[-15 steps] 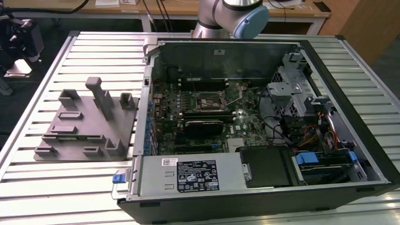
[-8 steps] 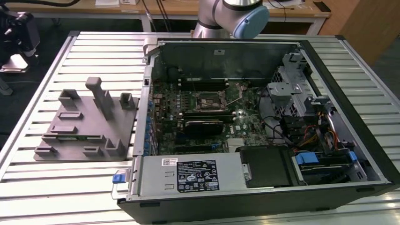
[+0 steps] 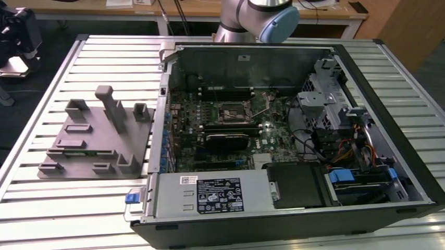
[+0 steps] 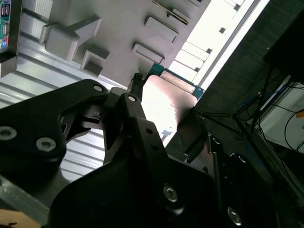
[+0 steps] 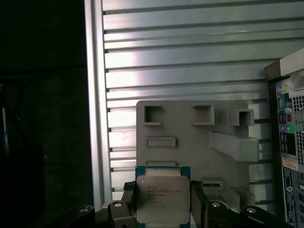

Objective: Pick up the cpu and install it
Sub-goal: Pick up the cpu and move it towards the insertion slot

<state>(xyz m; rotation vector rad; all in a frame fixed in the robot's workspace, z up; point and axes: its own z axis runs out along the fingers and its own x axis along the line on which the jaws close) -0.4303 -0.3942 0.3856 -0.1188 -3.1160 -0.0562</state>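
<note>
The cpu (image 5: 161, 197) is a flat square chip with a silver top and a green rim. My gripper (image 5: 162, 202) is shut on it, with one black finger on each side edge. In the second wrist view the cpu (image 4: 166, 99) shows between the same fingers (image 4: 134, 102). It hangs well above the grey fixture plate (image 5: 190, 137). The square black-framed socket (image 3: 233, 112) lies in the middle of the motherboard inside the open computer case (image 3: 389, 130). The arm (image 3: 257, 15) stands at the far edge of the table.
The grey fixture plate (image 3: 97, 135) with upright blocks lies on the slatted metal table (image 3: 41, 208), at the exterior view's left of the case. Inside the case are a power supply (image 3: 208, 195), drive cages and cables (image 3: 334, 125). A desk runs behind the table.
</note>
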